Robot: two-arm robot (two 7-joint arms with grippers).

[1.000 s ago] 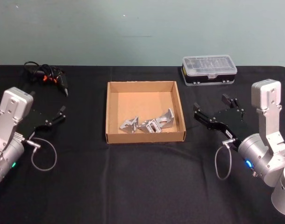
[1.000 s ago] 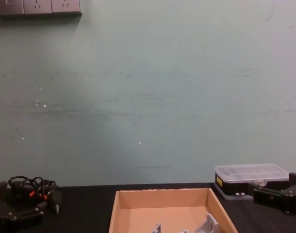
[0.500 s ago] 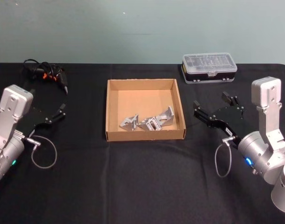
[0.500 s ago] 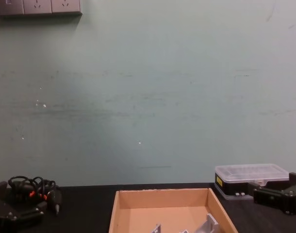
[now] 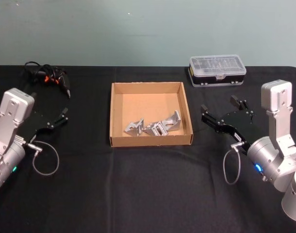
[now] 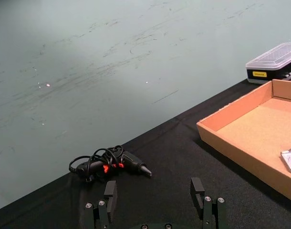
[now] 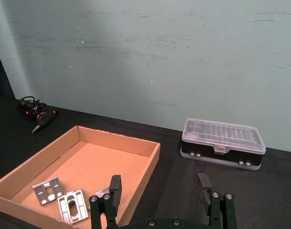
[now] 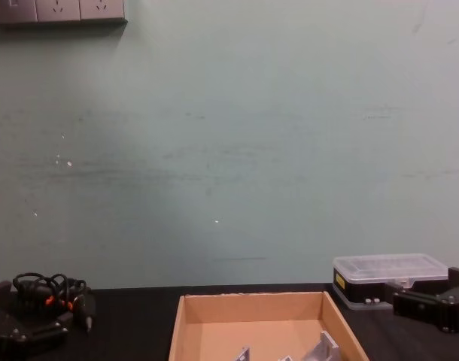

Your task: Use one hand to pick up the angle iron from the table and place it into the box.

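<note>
Three silver angle irons (image 5: 153, 127) lie together in the near right part of the box (image 5: 150, 141), a shallow tan cardboard tray at the middle of the black tabletop (image 5: 138, 189). Behind the tabletop rises a pale green wall (image 8: 229, 150), with a strip of wall sockets (image 8: 60, 10) at its upper left in the chest view. At the far right sits a plastic case (image 5: 217, 71) (clear lid, black base), close to the box's far right corner. At the far left lies a black tool wrapped in its coiled cord (image 5: 47, 77), with orange marks on it.

The left pincer (image 5: 48, 118) hovers low at the left side of the tabletop, well left of the box, on its boxy silver-grey arm (image 5: 9, 133); its fingers (image 6: 110, 195) stand apart and hold nothing. The right pincer (image 5: 225, 112) hangs to the right of the box, near the plastic case, pointing toward the far edge; its fingers (image 7: 114, 187) are likewise spread wide and empty. A thin grey cable (image 5: 229, 167) loops from the right wrist down to the tabletop, and another cable loop (image 5: 43, 160) lies beside the left arm.
</note>
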